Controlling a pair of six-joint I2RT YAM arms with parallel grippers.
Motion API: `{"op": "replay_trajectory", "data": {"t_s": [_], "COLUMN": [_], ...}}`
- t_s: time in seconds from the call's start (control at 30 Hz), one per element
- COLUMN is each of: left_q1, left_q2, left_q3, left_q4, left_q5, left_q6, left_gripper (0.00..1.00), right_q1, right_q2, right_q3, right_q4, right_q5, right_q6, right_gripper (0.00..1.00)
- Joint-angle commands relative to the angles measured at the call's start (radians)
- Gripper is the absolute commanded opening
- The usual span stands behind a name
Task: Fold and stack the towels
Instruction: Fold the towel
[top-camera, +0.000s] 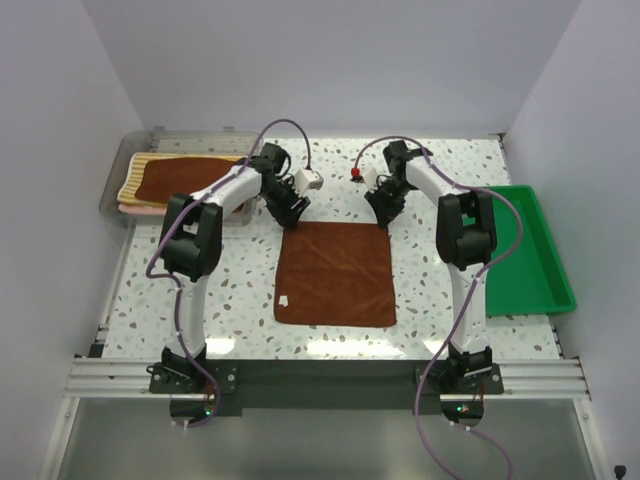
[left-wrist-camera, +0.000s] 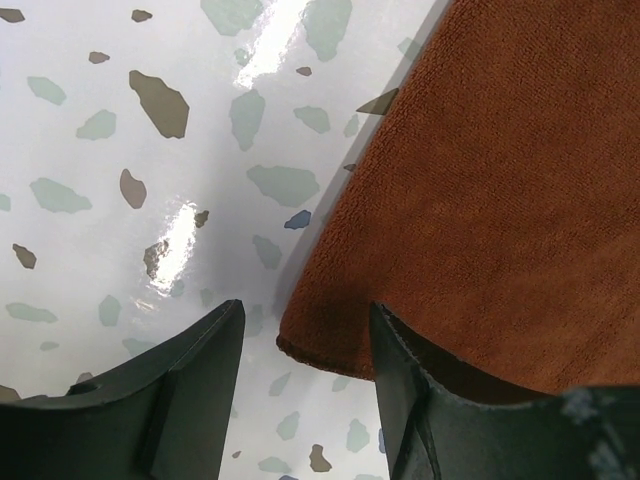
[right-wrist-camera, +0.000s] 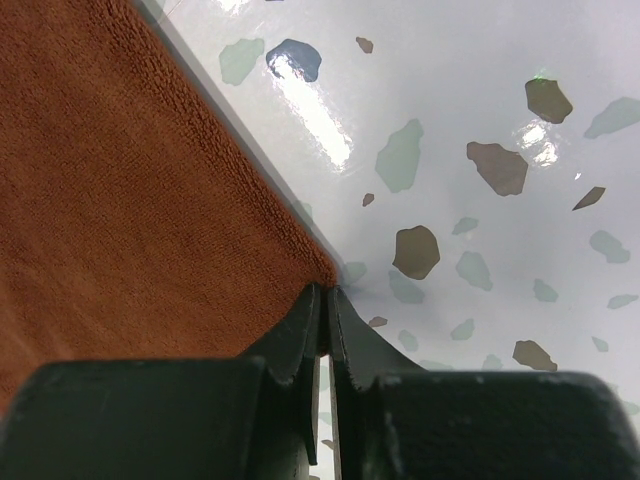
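While the brown towel (top-camera: 335, 273) lies spread flat at the middle of the desk (top-camera: 240, 290), the left tool (left-wrist-camera: 306, 335) is held released at its far-left corner, which is seen between the fingers (left-wrist-camera: 180, 390). The right tool (right-wrist-camera: 326, 300) is clenched at the far-right corner; whether cloth is caught cannot be told. Folded towels (top-camera: 185, 180) are stacked in the bin (top-camera: 112, 195) at far left.

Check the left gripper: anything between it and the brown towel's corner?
Nothing visible. The left gripper is open and straddles the far-left corner of the brown towel, with only bare table around it.
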Motion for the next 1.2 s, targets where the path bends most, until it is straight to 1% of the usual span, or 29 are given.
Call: {"op": "replay_trajectory", "data": {"t_s": [0.0, 0.1, 0.2, 0.27, 0.33, 0.4, 0.47, 0.53, 0.57, 0.63, 0.67, 0.7, 0.73, 0.77, 0.83, 0.97, 1.03, 1.17], "left_q1": [0.005, 0.002, 0.001, 0.001, 0.001, 0.005, 0.008, 0.011, 0.011, 0.011, 0.011, 0.011, 0.011, 0.013, 0.019, 0.042, 0.045, 0.045], "left_q2": [0.012, 0.029, 0.04, 0.044, 0.049, 0.053, 0.063, 0.075, 0.078, 0.09, 0.092, 0.092, 0.095, 0.096, 0.095, 0.075, 0.029, -0.052], "left_q3": [0.033, 0.039, 0.037, 0.036, 0.033, 0.033, 0.036, 0.042, 0.042, 0.048, 0.046, 0.045, 0.045, 0.046, 0.052, 0.103, 0.117, 0.219], "left_q4": [-0.021, -0.035, -0.038, -0.035, -0.03, -0.024, -0.024, -0.032, -0.035, -0.047, -0.047, -0.047, -0.05, -0.049, -0.053, -0.072, -0.056, -0.065], "left_q5": [0.041, 0.059, 0.051, 0.048, 0.038, 0.025, 0.024, 0.027, 0.028, 0.048, 0.054, 0.057, 0.058, 0.054, 0.051, 0.053, 0.033, -0.004], "left_q6": [0.026, 0.026, 0.026, 0.03, 0.028, 0.028, 0.025, 0.028, 0.028, 0.033, 0.039, 0.04, 0.043, 0.045, 0.048, 0.042, 0.03, 0.016], "left_gripper": [0.57, 0.52, 0.5, 0.45, 0.44, 0.4, 0.33, 0.29, 0.23, 0.18, 0.12, 0.1, 0.04, 0.01, 0.0, 0.0, 0.0, 0.0], "right_q1": [0.0, 0.002, 0.002, 0.002, 0.003, 0.002, 0.002, 0.0, 0.0, 0.0, 0.0, 0.002, 0.0, 0.0, 0.0, 0.0, 0.0, 0.0], "right_q2": [0.02, 0.017, 0.014, 0.011, 0.008, 0.009, 0.009, 0.005, 0.003, -0.001, 0.002, 0.002, 0.0, -0.005, -0.014, -0.096, -0.132, -0.23], "right_q3": [0.019, 0.01, 0.001, -0.001, -0.001, -0.001, -0.002, -0.007, -0.01, -0.019, -0.018, -0.016, -0.014, -0.01, -0.007, 0.005, 0.027, 0.077], "right_q4": [-0.019, -0.011, -0.01, -0.007, -0.007, -0.007, -0.007, -0.005, -0.001, 0.01, 0.01, 0.01, 0.01, 0.012, 0.018, 0.064, 0.073, 0.087], "right_q5": [-0.01, 0.001, 0.002, 0.002, 0.002, 0.007, 0.011, 0.013, 0.014, 0.016, 0.015, 0.011, 0.008, 0.008, 0.011, 0.039, 0.05, 0.088], "right_q6": [-0.011, -0.008, -0.008, -0.008, -0.006, -0.008, -0.006, -0.005, -0.003, 0.0, 0.0, 0.003, 0.005, 0.006, 0.014, 0.05, 0.06, 0.081], "right_gripper": [0.04, 0.04, 0.04, 0.04, 0.03, 0.03, 0.03, 0.02, 0.02, 0.02, 0.01, 0.01, 0.01, 0.01, 0.0, 0.0, 0.0, 0.0]}}
